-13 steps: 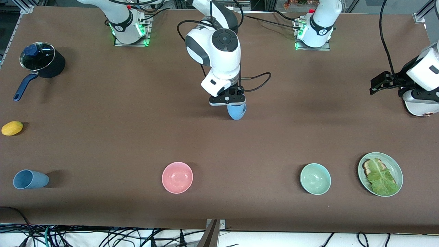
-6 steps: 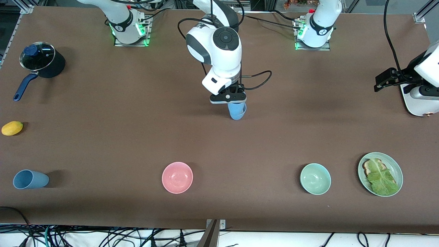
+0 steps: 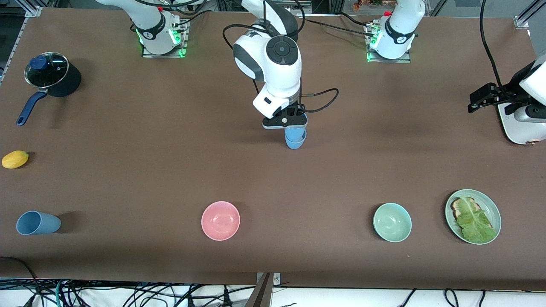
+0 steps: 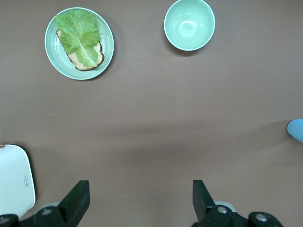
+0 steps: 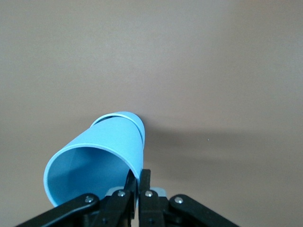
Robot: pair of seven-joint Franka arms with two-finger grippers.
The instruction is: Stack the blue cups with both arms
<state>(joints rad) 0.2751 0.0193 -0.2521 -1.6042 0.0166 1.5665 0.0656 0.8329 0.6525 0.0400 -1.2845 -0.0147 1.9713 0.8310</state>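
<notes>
Because the right pincer (image 3: 285,123) pinches the rim of one blue cup (image 3: 294,138), it can nest it into another at the bench (image 3: 128,170) centre; left pincer (image 4: 139,201) waits wide toward three o'clock.

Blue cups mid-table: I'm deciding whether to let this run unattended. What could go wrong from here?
1. The right end effector pinches only the rim of the upper light-blue tapered cup, which sits partly inside the lower light-blue cup. It may seat crooked, or lift when released.
2. The third light-blue cup stands upright and may tip when grasped.

The left end effector waits open.
</notes>
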